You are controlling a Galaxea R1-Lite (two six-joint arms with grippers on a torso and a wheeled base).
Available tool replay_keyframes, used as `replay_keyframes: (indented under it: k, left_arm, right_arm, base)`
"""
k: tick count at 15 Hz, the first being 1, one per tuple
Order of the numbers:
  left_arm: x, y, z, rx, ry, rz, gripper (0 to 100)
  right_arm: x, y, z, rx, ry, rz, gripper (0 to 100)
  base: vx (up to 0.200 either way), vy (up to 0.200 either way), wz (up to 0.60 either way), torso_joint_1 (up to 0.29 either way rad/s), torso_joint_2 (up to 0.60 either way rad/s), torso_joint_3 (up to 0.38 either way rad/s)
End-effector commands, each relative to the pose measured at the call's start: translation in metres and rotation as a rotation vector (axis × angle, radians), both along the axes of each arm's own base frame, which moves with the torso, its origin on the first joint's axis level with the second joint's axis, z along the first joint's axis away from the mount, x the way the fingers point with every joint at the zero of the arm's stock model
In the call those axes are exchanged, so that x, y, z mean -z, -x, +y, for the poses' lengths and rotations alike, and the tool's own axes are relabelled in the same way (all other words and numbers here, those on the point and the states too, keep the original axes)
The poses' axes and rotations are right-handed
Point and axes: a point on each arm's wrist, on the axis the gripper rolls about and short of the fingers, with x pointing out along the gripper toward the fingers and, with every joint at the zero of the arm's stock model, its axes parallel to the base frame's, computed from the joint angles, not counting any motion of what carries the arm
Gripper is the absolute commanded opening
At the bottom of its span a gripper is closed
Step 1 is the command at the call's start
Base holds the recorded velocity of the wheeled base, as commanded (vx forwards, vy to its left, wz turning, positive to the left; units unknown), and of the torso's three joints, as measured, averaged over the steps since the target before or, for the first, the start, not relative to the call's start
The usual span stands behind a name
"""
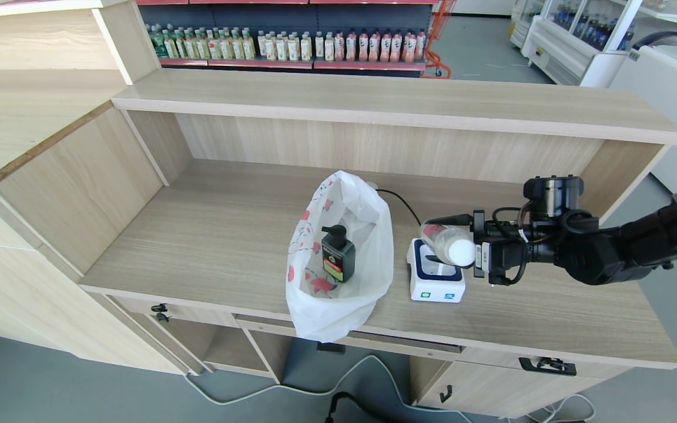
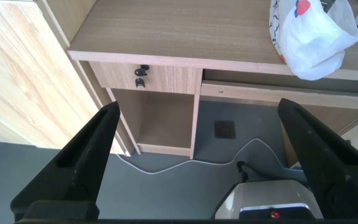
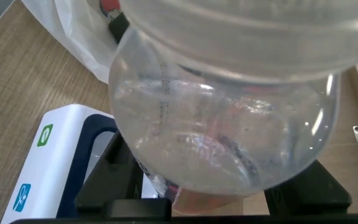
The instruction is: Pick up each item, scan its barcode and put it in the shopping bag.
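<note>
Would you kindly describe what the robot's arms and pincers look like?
The right arm is black with rounded joints, a cylindrical black-and-silver module on its wrist and looped black cables. The right pincer is black with a white label. The left pincer has two broad, flat, matte black fingers.

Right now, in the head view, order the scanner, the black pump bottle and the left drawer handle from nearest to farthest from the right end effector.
1. Scanner, just below the right end effector holding the clear bottle.
2. Black pump bottle, in the shopping bag, to its left.
3. Left drawer handle, under the counter, far left.
</note>
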Motion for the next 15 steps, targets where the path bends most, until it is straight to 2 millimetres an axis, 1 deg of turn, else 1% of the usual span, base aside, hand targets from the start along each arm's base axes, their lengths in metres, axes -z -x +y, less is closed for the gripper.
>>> replay_keyframes:
  k: [1,6,9,11,15]
  left_arm:
    - [0.000,0.000,0.000,0.000,0.000,0.000,100]
    - [0.000,0.000,0.000,0.000,0.000,0.000,100]
    - [0.000,0.000,0.000,0.000,0.000,0.000,100]
    - [0.000,0.000,0.000,0.000,0.000,0.000,100]
    - [0.000,0.000,0.000,0.000,0.000,0.000,100]
  right_arm:
    - [0.005,-0.003,0.003,-0.007,0.000,0.004,0]
    - [0.009,-0.004,0.003,-0.009,0.002,0.012,0]
    - [0.005,-0.001,0.003,-0.008,-0.002,0.010,0]
    - [0.000,0.002,-0.001,0.001,-0.005,0.011,0]
    - [-0.001,0.005,-0.002,0.005,-0.007,0.015,0]
  base:
    - [0.000,0.000,0.00,0.000,0.00,0.000]
    - [0.000,0.000,0.00,0.000,0.00,0.000]
    - [0.000,0.000,0.00,0.000,0.00,0.000]
    - [0.000,0.000,0.00,0.000,0.00,0.000]
    - [0.000,0.000,0.00,0.000,0.00,0.000]
